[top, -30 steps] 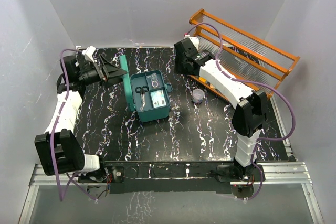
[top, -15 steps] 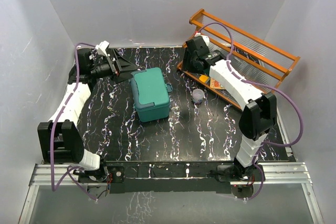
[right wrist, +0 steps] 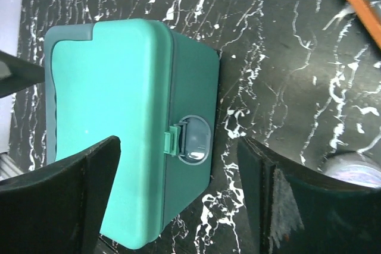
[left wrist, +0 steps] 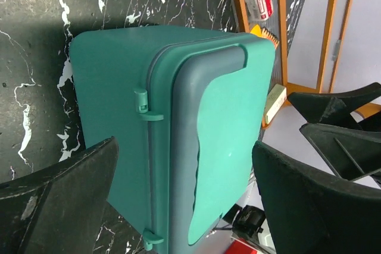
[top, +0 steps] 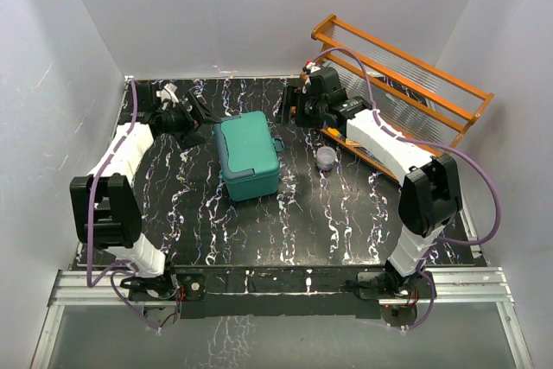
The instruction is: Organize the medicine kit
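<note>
kit (top: 249, 155) at mid-table (top: 328, 213), lid down, box upright. the hinges (left wrist: 141, 100) run along the kit's left side and the latch (right wrist: 193, 139) sits on its right side. left gripper (top: 200, 114) hangs off the kit's left-rear corner on the hinge side, fingers spread wide and holding nothing. right gripper (top: 292, 110) hangs off the kit's right-rear corner above the latch side, likewise wide and empty. neither touches the kit. a small jar (top: 326, 158) stands on the table just right of the kit, and the rack (top: 406, 84) lies well to the kit's right and rear.

the step in hand reads as securing the closed lid. whether the latch has caught cannot be told from these views. to do it well:

- bring the right gripper down level with the latch, fingers narrowed to give one firm face.
- push toward the kit's left, square to the latch and not across it.
- set the left gripper against the hinge side first, as the light box would likely slide on the smooth table.
- keep clear of the jar. if it belongs inside, the lid must be reopened.
</note>
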Tool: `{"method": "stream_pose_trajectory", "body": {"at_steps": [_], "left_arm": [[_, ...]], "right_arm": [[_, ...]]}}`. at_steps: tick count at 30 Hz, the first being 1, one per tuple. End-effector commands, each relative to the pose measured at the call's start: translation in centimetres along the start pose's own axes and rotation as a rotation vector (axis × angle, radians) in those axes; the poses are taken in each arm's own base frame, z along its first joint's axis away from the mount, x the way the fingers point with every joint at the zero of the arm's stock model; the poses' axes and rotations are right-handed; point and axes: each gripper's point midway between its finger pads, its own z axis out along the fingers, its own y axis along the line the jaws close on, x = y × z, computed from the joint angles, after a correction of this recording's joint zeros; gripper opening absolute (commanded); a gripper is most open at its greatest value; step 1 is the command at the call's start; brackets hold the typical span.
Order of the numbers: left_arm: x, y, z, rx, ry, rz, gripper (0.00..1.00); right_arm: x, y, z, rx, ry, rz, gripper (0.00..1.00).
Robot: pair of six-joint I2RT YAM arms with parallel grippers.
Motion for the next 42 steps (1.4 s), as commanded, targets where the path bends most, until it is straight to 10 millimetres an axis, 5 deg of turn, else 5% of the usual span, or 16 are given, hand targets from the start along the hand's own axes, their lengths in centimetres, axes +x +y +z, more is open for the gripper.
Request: {"method": "stream_pose_trajectory", "body": {"at_steps": [1,17,27,35,42], "left_arm": [[1.4,-0.6,-0.2,0.054,0.080,0.009,0.93],[3.6,0.9,2.9,0.030,0.271,-0.016,0.92],[2.9,1.8,3.9,-0.027,0.243,0.001,0.92],[3.0,1.5,4.1,-0.019,0.237,-0.005,0.90],[3.1,1.2,4.1,-0.024,0.234,0.005,0.89]], "right_arm": [[-1.5,2.5,0.2,-0.142,-0.079,0.007,0.81],[2.6,0.0,4.1,-0.216,0.014,0.163,0.98],[5.4,1.7,4.6,-0.415,0.184,0.223,0.96],[6.3,2.5,3.9,-0.483,0.234,0.258,0.88],[6.2,2.4,3.2,-0.450,0.227,0.257,0.61]]}}
